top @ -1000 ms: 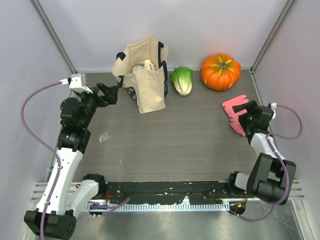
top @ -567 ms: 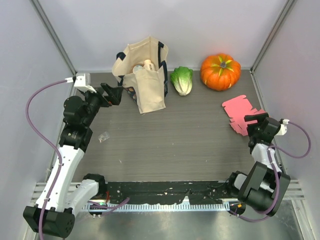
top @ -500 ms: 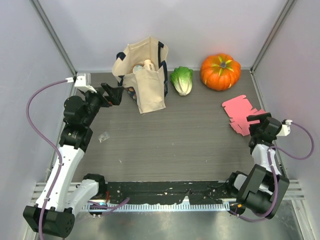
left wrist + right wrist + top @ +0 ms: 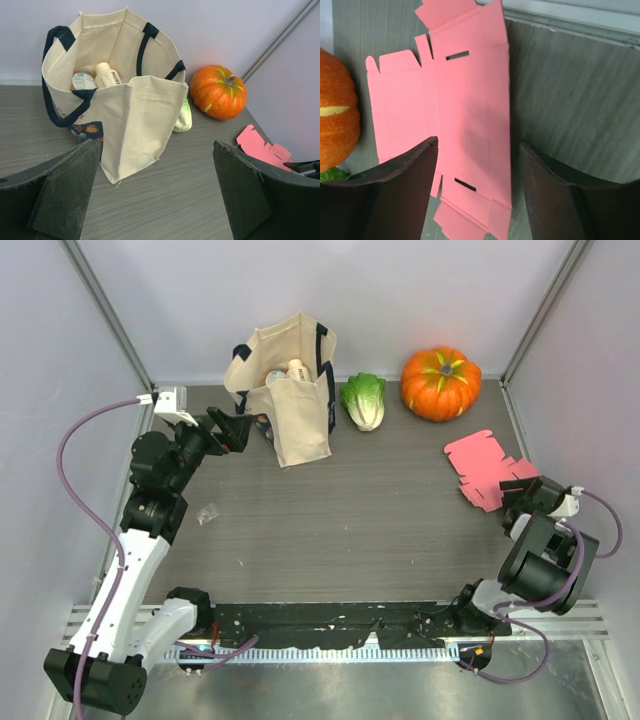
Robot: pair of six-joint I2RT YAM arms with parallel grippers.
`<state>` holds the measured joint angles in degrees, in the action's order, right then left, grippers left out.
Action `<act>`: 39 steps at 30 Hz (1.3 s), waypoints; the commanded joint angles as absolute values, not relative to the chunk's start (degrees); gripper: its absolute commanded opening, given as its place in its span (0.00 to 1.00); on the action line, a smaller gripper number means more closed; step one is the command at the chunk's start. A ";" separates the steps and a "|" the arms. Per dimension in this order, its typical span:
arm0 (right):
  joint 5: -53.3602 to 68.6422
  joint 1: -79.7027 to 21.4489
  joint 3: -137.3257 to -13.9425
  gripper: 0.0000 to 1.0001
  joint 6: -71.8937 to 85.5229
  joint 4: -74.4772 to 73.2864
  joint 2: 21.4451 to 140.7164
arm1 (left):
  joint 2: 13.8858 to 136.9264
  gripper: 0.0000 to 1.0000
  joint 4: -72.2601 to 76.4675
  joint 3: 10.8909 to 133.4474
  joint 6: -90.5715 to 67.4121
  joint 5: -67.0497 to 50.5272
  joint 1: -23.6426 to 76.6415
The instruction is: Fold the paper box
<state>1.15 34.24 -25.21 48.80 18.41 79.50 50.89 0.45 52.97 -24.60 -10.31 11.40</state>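
The paper box [image 4: 482, 470] is a flat pink cut-out sheet lying on the table at the right, in front of the pumpkin; it also shows in the right wrist view [image 4: 465, 100] and far right in the left wrist view [image 4: 261, 146]. My right gripper [image 4: 512, 496] sits low at the sheet's near right edge. Its jaws are open, one finger [image 4: 395, 195] over the pink card and the other finger [image 4: 565, 195] over bare table, so they straddle the sheet's edge [image 4: 477, 170]. My left gripper [image 4: 232, 430] hovers open by the tote bag, empty [image 4: 155, 200].
A cream tote bag [image 4: 290, 390] with bottles inside stands at the back left. A lettuce [image 4: 364, 400] and an orange pumpkin [image 4: 441, 383] sit along the back wall. A small clear scrap [image 4: 208, 512] lies near the left arm. The table's right rim [image 4: 520, 435] runs close to the sheet.
My right arm has drawn back from on top of the pink sheet toward the near right, uncovering it, and its jaws have narrowed a little. The left gripper has edged right toward the bag.
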 commanded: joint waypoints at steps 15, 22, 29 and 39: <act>0.46 15.33 -29.00 0.01 49.49 29.15 86.95 | 53.00 0.97 3.16 55.11 -24.61 -10.98 11.95; -12.91 -2.68 -38.13 0.01 35.26 0.55 66.02 | 56.95 0.98 1.76 56.95 -26.54 -13.88 12.04; 8.33 -14.74 -49.20 0.01 16.79 -11.68 65.12 | 62.31 0.99 0.53 59.59 -27.33 -22.03 12.04; 28.81 -30.23 -66.18 0.01 0.97 -26.46 75.41 | 71.97 0.97 -14.57 68.55 -15.13 -31.18 17.40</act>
<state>17.76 -28.12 -61.25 10.17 -19.86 74.96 70.35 -7.46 64.25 -21.98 -24.58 15.20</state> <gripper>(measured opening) 0.031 0.974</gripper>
